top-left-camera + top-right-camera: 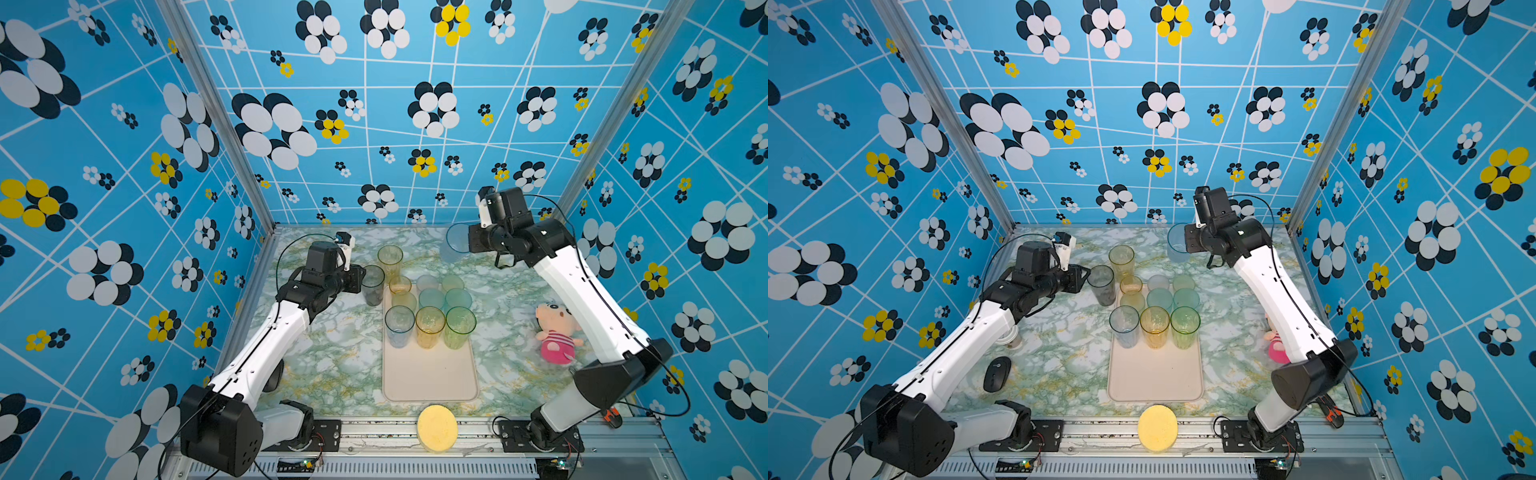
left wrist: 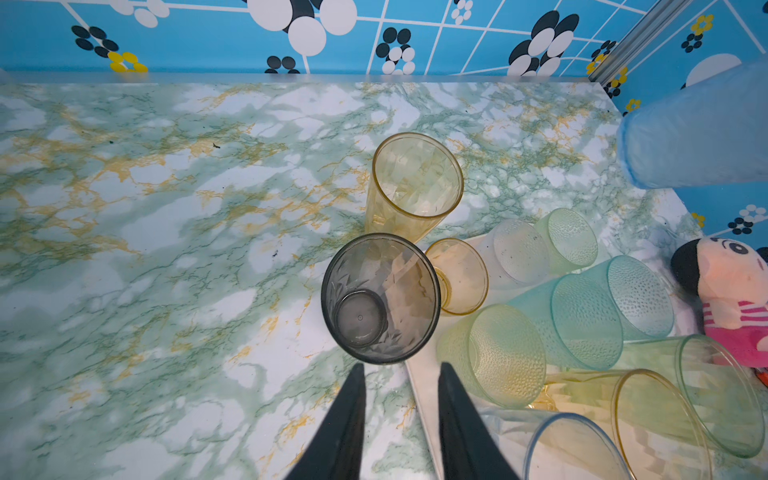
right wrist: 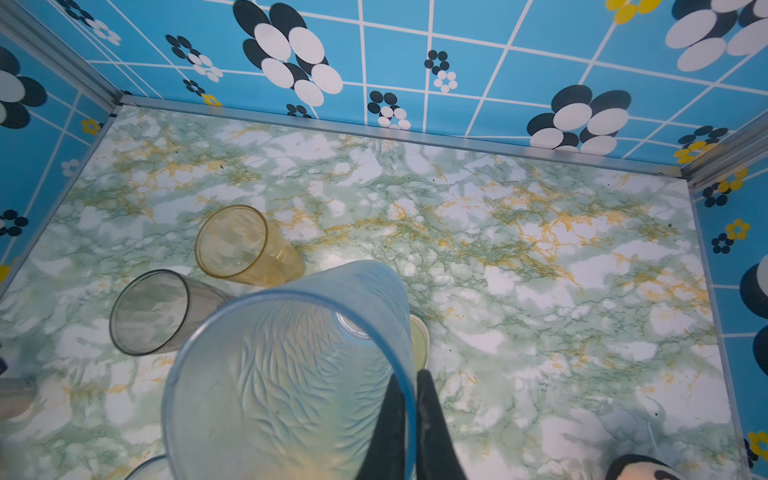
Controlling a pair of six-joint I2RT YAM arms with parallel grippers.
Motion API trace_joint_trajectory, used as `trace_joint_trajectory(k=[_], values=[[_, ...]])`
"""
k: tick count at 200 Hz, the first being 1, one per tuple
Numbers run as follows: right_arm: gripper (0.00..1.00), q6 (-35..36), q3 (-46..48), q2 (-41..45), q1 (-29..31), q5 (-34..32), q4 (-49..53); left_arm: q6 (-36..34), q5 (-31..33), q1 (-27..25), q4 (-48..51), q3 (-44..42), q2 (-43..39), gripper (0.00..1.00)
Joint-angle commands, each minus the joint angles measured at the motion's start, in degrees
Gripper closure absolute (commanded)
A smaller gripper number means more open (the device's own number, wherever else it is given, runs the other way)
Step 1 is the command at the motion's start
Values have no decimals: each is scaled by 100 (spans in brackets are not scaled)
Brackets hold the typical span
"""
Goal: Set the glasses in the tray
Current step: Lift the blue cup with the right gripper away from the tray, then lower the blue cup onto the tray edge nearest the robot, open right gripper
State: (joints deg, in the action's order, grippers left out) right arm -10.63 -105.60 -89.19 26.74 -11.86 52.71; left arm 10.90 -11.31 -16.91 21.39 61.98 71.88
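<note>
Pinches blue glass [image 3: 291,374] rim in right gripper [image 3: 409,380], holds left gripper [image 2: 403,368] parted, empty, near grey glass [image 2: 380,299], half hides plush toy [image 1: 1277,351].

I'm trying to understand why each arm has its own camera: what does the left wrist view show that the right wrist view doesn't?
Only the left wrist view: the pale cream rectangular tray carrying teal dimpled tumblers, plus the left jaws, open. Only the right wrist view: the right jaws pinching the rim of the pale blue translucent tumbler. Both: the smoky grey tumbler, the tall amber tumbler and that blue tumbler.
</note>
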Motion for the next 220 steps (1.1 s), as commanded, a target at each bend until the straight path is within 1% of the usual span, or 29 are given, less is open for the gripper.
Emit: trace_joint_trajectory(k=[1, 31, 55, 96, 131, 141, 146, 178, 220], values=[[100, 196, 341, 634, 227, -146, 215, -149, 103, -18, 349, 266, -168, 68], [100, 202, 644, 1424, 640, -150, 516, -173, 160, -23, 508, 412, -322, 67], [100, 193, 718, 1864, 1057, -221, 912, -236, 327, -16, 675, 542, -375, 66], [100, 11, 874, 2196, 1832, -284, 1969, -290, 470, -9, 899, 723, -443, 65], [100, -410, 1297, 2385, 2384, -216, 2349, -301, 506, -4, 1005, 824, -470, 65], [100, -533, 1340, 2406, 2487, -180, 2422, -299, 501, -3, 1025, 842, -473, 65], [100, -588, 1562, 2415, 2535, -149, 2451, -299, 499, -10, 1034, 841, -477, 65], [100, -996, 2088, 2430, 2661, 37, 2538, -299, 516, -4, 1086, 825, -482, 65], [100, -1451, 2993, 2488, 2678, 210, 2091, -299, 498, -10, 1102, 822, -412, 65]])
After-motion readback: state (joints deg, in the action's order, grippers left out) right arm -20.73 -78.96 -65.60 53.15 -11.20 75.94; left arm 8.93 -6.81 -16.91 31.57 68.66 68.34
